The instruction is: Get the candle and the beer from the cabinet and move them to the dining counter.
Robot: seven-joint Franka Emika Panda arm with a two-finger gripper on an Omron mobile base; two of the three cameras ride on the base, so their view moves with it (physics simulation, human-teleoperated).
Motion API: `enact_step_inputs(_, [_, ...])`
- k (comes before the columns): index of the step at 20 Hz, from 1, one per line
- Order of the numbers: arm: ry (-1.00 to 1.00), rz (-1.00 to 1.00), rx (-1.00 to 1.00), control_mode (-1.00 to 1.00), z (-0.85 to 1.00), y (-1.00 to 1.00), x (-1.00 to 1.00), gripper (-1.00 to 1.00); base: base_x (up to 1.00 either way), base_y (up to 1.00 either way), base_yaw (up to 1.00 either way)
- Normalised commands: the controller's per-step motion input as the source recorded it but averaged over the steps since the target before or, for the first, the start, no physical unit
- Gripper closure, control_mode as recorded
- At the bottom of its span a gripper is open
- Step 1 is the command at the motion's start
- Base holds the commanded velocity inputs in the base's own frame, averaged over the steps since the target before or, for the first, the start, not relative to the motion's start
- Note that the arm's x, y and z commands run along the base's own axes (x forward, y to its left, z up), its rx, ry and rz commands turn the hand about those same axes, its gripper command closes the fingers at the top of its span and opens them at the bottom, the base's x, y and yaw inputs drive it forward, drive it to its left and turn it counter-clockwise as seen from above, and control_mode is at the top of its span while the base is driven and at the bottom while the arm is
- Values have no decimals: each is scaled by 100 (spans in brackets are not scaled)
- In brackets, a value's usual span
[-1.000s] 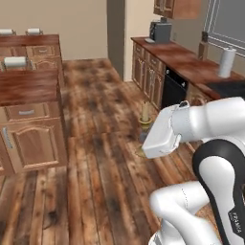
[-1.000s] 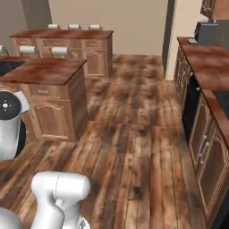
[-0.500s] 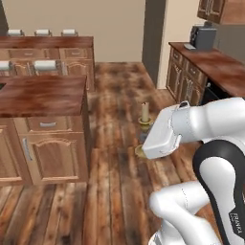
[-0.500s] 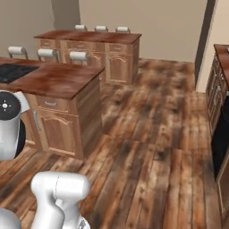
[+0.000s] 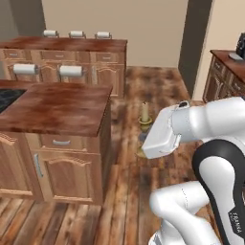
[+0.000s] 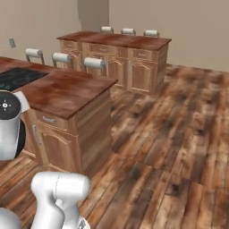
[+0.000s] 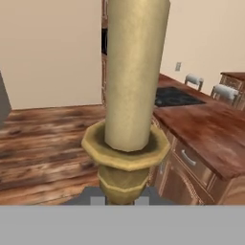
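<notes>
I am carrying the candle (image 7: 136,76) upright in my gripper (image 7: 119,200), jaws clamped tight on the stem of its brass holder, just under the faceted, eight-sided drip cup. The taper is showing as a smooth, matte cream cylinder, thick and straight. From the left base view the candle (image 5: 144,112) is poking up just past my white hand, out over the open floor (image 5: 158,91) of dark, knotty planks. The dining counter (image 5: 57,108) is standing to my left, its reddish-brown wood-grain top flat and glossy, with a black cooktop (image 6: 18,78) set into the far left part. Raised-panel doors and a drawer with a curved silver pull (image 5: 61,142) are facing me. Rounded pale stool backs (image 6: 94,62) are lining its far edge.
</notes>
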Motion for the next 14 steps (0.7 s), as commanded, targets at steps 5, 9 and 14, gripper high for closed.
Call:
enact_step_inputs(5, [0,0,0,100,0,0,0,100,96,-51,37])
enact_step_inputs(9, [0,0,0,100,0,0,0,100,92,-56,38])
enact_step_inputs(14, [0,0,0,100,0,0,0,100,88,-58,39])
